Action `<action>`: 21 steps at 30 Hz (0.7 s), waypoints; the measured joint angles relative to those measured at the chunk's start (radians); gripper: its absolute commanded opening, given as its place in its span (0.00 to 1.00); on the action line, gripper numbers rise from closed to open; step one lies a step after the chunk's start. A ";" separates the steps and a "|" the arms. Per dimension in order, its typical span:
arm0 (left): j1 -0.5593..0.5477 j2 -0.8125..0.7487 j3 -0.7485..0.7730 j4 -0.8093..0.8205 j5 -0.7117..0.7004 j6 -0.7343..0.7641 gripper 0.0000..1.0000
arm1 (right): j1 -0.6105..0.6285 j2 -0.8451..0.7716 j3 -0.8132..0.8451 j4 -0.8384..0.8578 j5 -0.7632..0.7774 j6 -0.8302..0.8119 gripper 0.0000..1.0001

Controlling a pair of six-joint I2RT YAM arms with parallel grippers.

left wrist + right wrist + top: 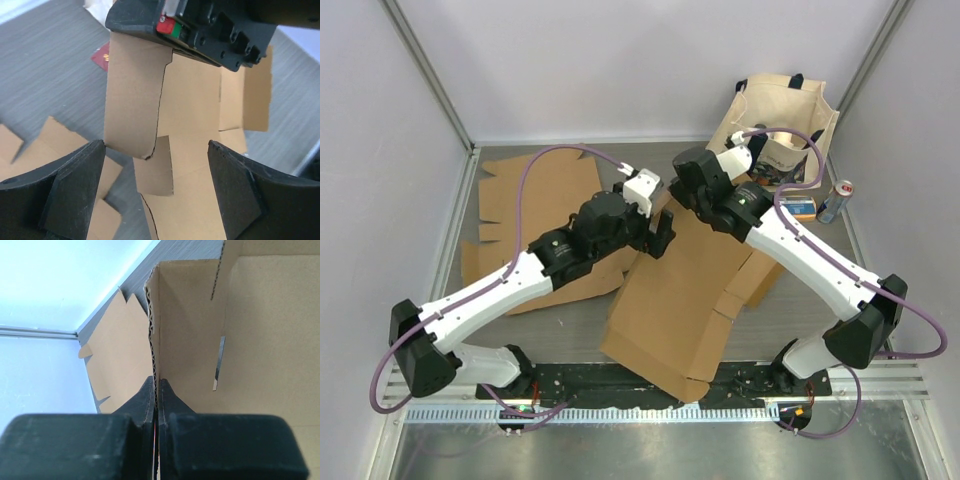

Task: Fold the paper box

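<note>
- Starting wide with the table point(570, 325): grey, arms bolted at the near edge, cardboard spread over much of the middle and left
- On to the box point(675, 300), dead centre and running down to the near edge; mostly a flat blank, creases and slots showing, only the far end raised off the surface
- Judging progress: early days, one wall up at best; no corners locked, no tabs tucked, side and near panels all left to fold
- Left of that, spare cardboard point(535, 190), flat on the table, partly under the left arm, touched by neither gripper
- Far right corner: bag point(790, 100), upright, well apart from the action
- Now the right gripper point(156, 385): clamped tight on the flap point(153, 325), corrugated edge pinched between both fingers, holding it upright at the box's far end
- Facing it, the left gripper point(155, 160): spread wide, gripping nothing, hovering just short of that same flap, a finger to either side of its line
- Reads like a setup for closing in on the flap or pressing the next panel, though only a guess from here
- Smallest of all, can point(836, 200), standing just beside the bag, clear of the cardboard
</note>
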 measured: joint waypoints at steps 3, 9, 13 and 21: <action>-0.030 0.014 0.000 0.002 -0.101 0.053 0.68 | 0.011 0.005 0.012 0.000 -0.002 0.006 0.02; -0.075 0.043 0.000 0.029 -0.311 0.152 0.38 | 0.020 0.005 0.012 0.004 -0.027 0.020 0.02; -0.095 0.050 0.000 0.043 -0.380 0.201 0.10 | 0.026 0.005 0.012 0.023 -0.053 0.008 0.07; -0.104 -0.003 -0.102 0.091 -0.437 0.247 0.00 | 0.028 -0.038 -0.138 0.247 -0.149 -0.196 0.52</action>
